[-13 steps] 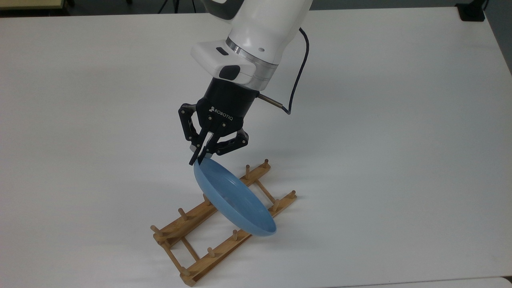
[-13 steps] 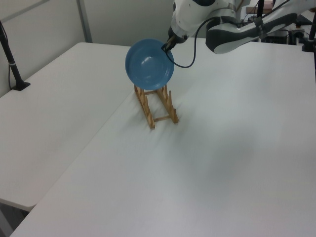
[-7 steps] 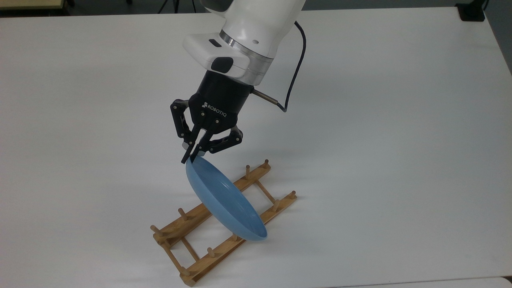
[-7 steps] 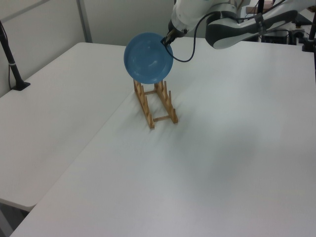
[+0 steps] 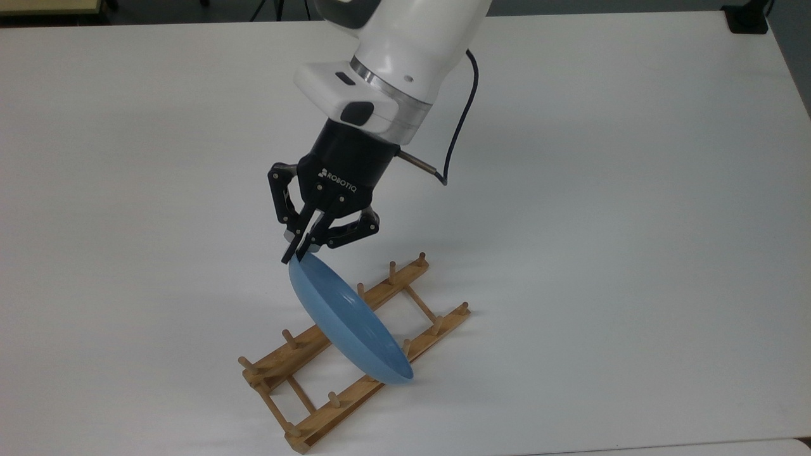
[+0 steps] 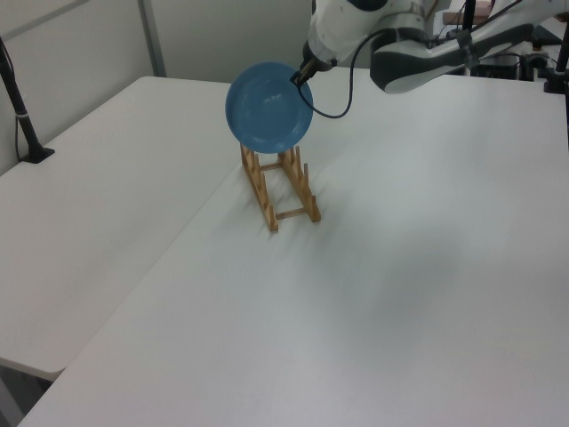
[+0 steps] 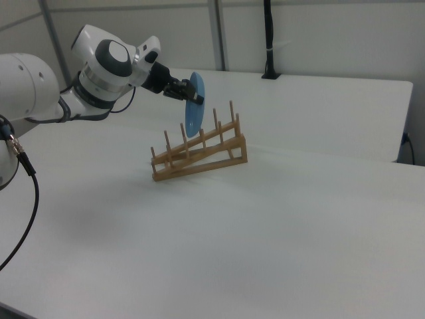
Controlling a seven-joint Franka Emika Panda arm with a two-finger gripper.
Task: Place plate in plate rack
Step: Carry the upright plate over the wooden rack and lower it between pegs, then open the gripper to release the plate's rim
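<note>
My gripper [image 5: 298,252] pinches the plate [image 5: 347,323] by its upper rim. The plate hangs on edge toward five o'clock from my fingers in the top view, crossing above the middle of the plate rack [image 5: 279,364], not yet seated between pegs.

Hand [image 5: 296,253] pinching plate [image 5: 347,326] rim, above rack [image 5: 355,354]
</note>
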